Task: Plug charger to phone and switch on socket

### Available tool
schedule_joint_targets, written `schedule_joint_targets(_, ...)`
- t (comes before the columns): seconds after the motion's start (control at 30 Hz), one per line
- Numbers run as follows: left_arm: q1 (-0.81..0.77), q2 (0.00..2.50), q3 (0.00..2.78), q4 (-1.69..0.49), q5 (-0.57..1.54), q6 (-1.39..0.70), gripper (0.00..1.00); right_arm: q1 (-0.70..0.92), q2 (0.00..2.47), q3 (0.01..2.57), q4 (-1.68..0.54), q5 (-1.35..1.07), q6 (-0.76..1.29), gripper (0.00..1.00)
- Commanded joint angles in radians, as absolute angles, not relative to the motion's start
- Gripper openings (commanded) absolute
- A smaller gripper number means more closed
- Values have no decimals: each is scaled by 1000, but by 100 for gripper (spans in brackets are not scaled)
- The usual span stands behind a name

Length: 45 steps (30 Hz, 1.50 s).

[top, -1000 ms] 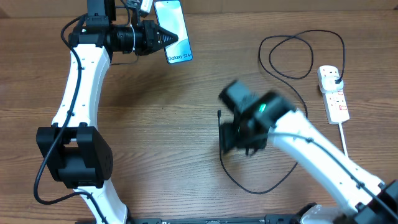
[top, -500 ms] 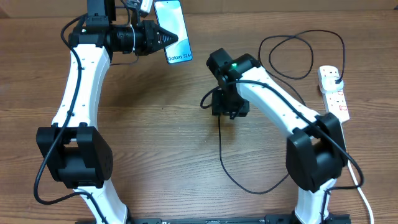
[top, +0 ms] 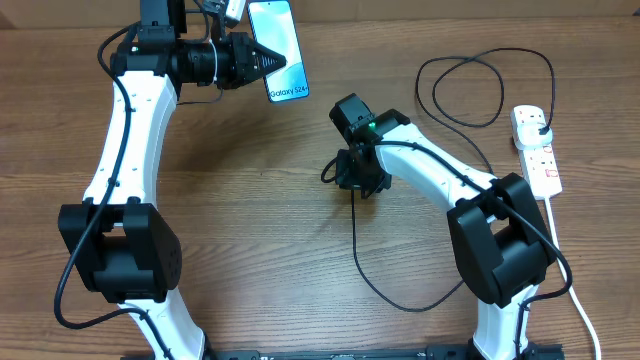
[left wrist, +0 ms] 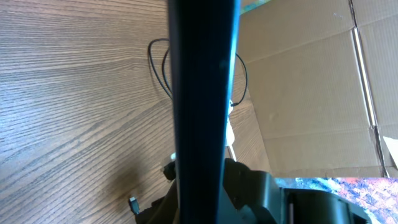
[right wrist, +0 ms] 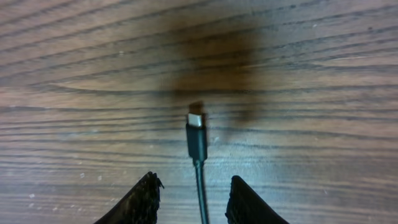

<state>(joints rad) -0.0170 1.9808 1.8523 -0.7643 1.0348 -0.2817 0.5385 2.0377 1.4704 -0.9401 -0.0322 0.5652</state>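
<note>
Left gripper (top: 268,62): at the far left of the table (top: 250,240), closed on the phone's edge and holding it up off the wood.
Phone (top: 279,42): far left-centre, lifted in the left gripper. From overhead its light blue screen faces up, and the end with "Galaxy S24" points toward the near side. The left wrist view shows it edge-on as a dark upright band (left wrist: 202,93) with a blue rim.
Cardboard (left wrist: 311,93): a brown sheet beyond the table's edge, seen behind the phone in the left wrist view.
Right gripper (top: 352,182): mid-table, pointing down at the wood. Its jaws stand apart, one finger on each side of the charger with a gap to the cable on both sides, so nothing is gripped (right wrist: 194,182).
Charger (top: 357,250): a thin black cable lying on the table. It runs from under the right gripper, bends toward the near side, then loops at the far right.
Connector tip (right wrist: 196,119): flat on the wood just ahead of the right gripper's fingers, well apart from the phone.
Plug (top: 540,123): white, sitting on the far end of the socket.
Socket (top: 540,155): a white strip with red markings at the right edge.
White cord (top: 556,225): thick, trailing from the socket toward the near side.
</note>
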Motion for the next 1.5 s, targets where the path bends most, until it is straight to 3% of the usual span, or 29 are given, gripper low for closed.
schedule_joint_targets(0.0, -7, 1967, 1868, -760, 1063, -277, 4, 544, 2046, 1428, -896, -20, 546, 35)
schedule_joint_targets(0.5, -7, 1967, 1868, -763, 1063, -277, 4, 544, 2087, 1391, -771, -14, 461, 32)
schedule_joint_targets(1.17, -7, 1967, 1868, -780, 1063, -277, 4, 543, 2088, 1349, -765, -6, 462, 8)
schedule_joint_targets(1.47, -7, 1967, 1868, -781, 1062, -277, 4, 542, 2087, 1390, -795, -62, 462, 6)
